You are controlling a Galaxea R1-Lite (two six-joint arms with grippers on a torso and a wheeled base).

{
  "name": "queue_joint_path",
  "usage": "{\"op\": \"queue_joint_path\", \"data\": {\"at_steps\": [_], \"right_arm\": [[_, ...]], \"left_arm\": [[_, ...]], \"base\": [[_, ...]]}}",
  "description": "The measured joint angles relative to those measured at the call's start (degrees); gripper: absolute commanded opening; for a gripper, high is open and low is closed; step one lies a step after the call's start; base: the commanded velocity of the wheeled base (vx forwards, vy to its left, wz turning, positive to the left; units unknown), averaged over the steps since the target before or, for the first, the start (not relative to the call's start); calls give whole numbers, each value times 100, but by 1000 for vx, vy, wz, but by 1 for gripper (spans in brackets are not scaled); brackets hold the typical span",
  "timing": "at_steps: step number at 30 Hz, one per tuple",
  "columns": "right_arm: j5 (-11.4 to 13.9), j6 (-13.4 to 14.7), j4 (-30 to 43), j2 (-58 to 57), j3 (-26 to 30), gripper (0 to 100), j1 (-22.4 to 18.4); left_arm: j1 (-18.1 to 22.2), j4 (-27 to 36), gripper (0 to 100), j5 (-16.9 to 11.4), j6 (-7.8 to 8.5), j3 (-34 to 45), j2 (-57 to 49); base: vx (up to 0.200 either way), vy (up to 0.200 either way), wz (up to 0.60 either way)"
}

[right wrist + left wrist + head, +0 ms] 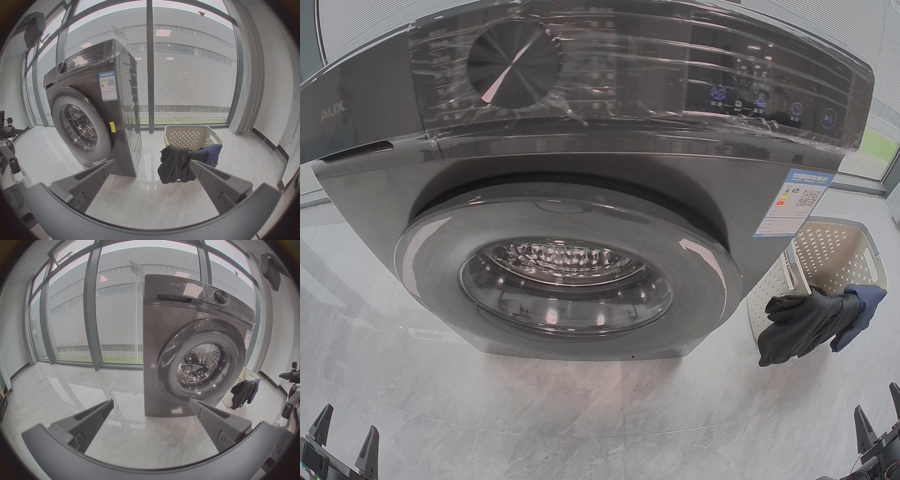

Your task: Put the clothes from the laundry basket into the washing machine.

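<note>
1. Head view: the left gripper (350, 431) and right gripper (876, 406) sit low. The washing machine (581, 181) stands ahead of them, its door (569, 275) shut.
2. Left wrist view: the left gripper gapes wide, holding nothing, and points toward the washing machine.
3. Right wrist view: the right gripper, wide open and empty, faces the laundry basket (187, 126). The clothes (176, 164) hang over its near rim, so loading looks not yet begun.

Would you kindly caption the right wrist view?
Open right gripper facing clothes draped over laundry basket beside washing machine.
</note>
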Motion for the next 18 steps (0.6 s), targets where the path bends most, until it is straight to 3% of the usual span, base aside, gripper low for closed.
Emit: {"op": "queue_joint_path", "data": {"at_steps": [10, 13, 18], "right_arm": [[2, 2, -2, 0, 0, 100, 6], [2, 2, -2, 0, 0, 100, 0], [0, 2, -2, 0, 0, 100, 2]], "left_arm": [[4, -4, 100, 0, 2, 0, 0], [0, -2, 100, 0, 2, 0, 0], [-2, -2, 100, -5, 2, 0, 0]], "base": [[0, 0, 0], [0, 200, 0], [0, 0, 0]]}}
